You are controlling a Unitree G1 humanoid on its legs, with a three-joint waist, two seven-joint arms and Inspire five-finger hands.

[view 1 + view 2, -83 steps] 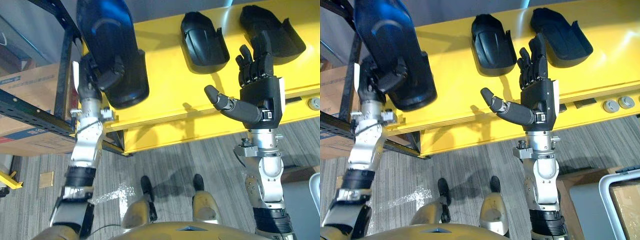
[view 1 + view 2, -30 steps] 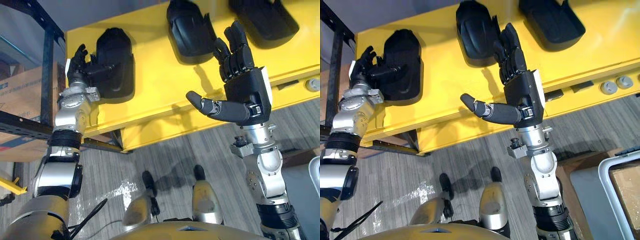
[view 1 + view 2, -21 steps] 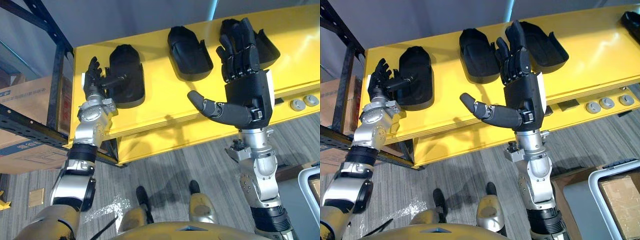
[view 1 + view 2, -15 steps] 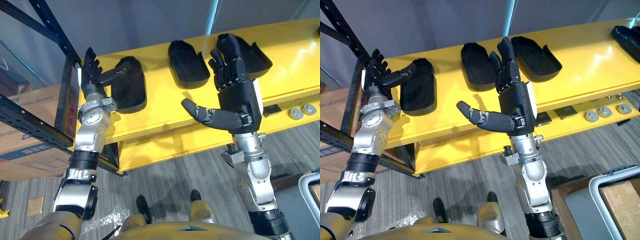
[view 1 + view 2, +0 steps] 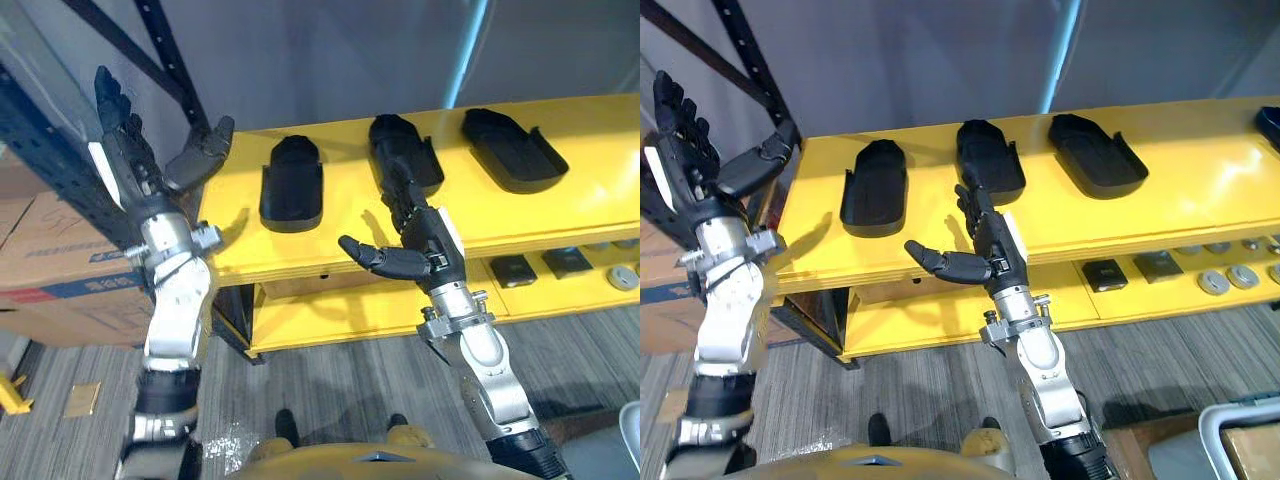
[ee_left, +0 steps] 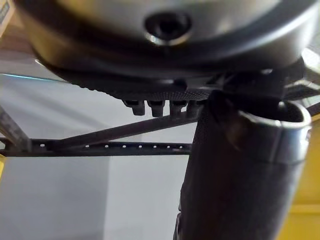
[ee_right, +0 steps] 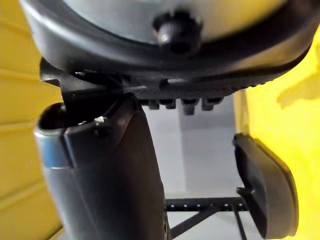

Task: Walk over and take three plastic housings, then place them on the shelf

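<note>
Three black plastic housings lie in a row on the yellow shelf (image 5: 600, 170): the left one (image 5: 291, 185), the middle one (image 5: 405, 150) and the right one (image 5: 513, 148). My left hand (image 5: 130, 150) is raised to the left of the shelf, in front of the dark rack, open and empty, clear of the left housing. My right hand (image 5: 420, 235) hovers open over the shelf's front edge, just below the middle housing, thumb stuck out to the left. In the right wrist view one housing (image 7: 267, 190) shows past the straight fingers.
A dark metal rack (image 5: 40, 130) stands left of the shelf, with a cardboard box (image 5: 60, 250) on the floor beside it. The lower yellow level carries flat grey parts (image 5: 512, 270) and round metal parts (image 5: 625, 278). A grey wall runs behind. A white bin rim (image 5: 1230, 420) sits at lower right.
The left hand set its housing down on the shelf's left end, let go and rose away to the left. The camera has pulled back, showing more of the shelf. The right hand stays open.
</note>
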